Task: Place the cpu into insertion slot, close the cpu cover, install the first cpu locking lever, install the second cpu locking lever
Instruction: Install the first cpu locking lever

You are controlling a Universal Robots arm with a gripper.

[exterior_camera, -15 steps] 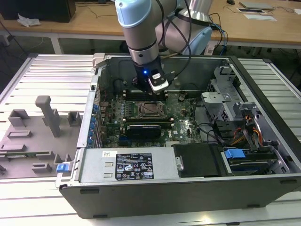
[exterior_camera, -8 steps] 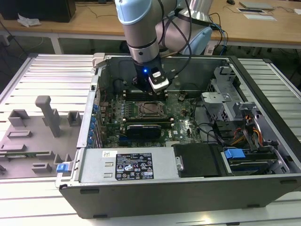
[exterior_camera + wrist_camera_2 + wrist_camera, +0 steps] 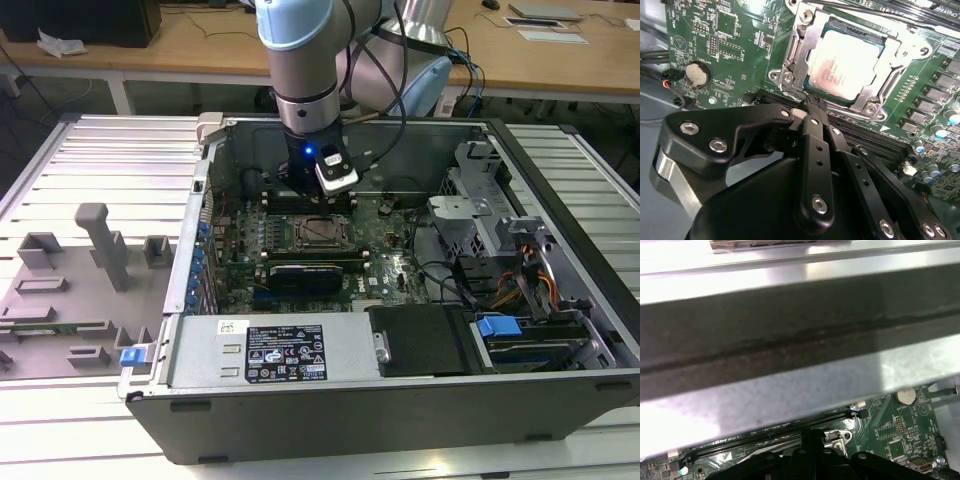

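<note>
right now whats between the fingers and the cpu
In the second wrist view, the shut fingers sit at the edge of the cpu cover; its metal frame and a lever wire lie between them and the cpu.

The exterior view stood outside the open computer case (image 3: 400, 390), off its near long wall, high up and looking down into it, far enough back to take in the whole case, the ribbed metal table (image 3: 90, 150) around it and the arm (image 3: 305, 70) coming down over the green circuit board (image 3: 385, 270). The second wrist view rode close above that board (image 3: 730, 45), looking down past the black gripper (image 3: 810, 107) at the cpu (image 3: 845, 62) in the insertion slot. The first wrist view sat just as low, facing outward at the case wall (image 3: 800, 340), board (image 3: 895, 427) beneath. Both wrist views shared the coin cell (image 3: 697, 74) (image 3: 905, 396) on the board.
</note>
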